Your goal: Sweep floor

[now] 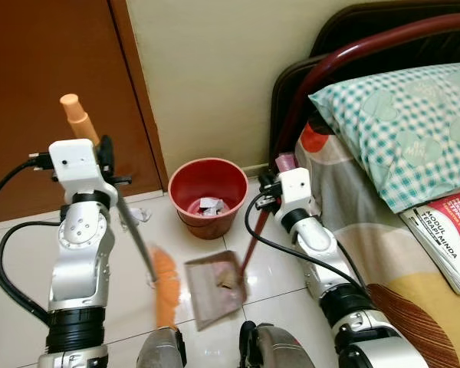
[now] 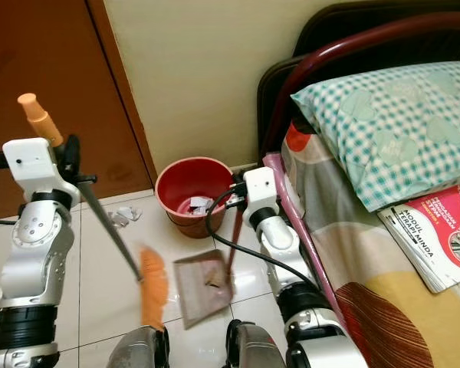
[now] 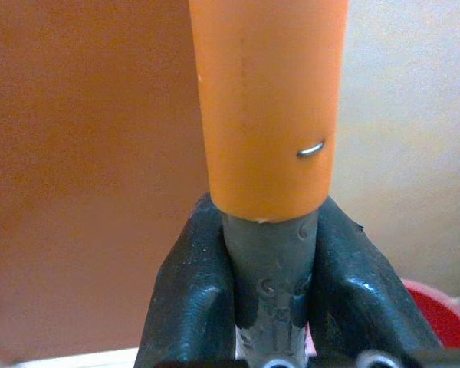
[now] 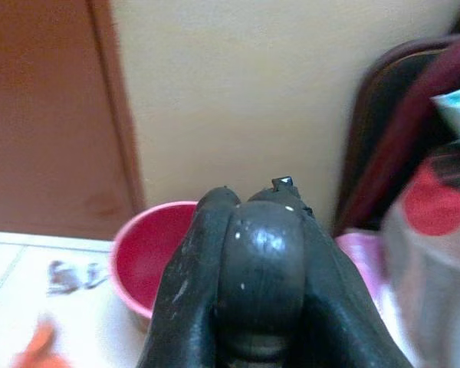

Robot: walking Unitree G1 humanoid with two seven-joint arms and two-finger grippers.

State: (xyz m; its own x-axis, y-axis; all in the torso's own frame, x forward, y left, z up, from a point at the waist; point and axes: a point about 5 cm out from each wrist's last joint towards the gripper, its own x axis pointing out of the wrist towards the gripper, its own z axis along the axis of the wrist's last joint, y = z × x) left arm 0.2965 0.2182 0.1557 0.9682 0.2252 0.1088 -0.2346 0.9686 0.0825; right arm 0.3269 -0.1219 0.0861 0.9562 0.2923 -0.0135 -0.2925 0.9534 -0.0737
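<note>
On tiled floor: one red bucket | one dustpan, right gripper clamping its handle | one broom, left gripper pinching its shaft

The broom head is blurred in both eye views, bristles not to be told apart. Its grey shaft goes behind the left arm near the top, so the left hand grip is hidden there; in the left wrist view the fingers are cut by the edge. The dustpan has something small inside, too small to tell. The bin holds pale scraps, prob. paper, not sure. The dustpan handle top shows between the right fingers in the right wrist view. The book is cut off at the edge, title only partly readable. Bits on the floor by the door are unclear.
</note>
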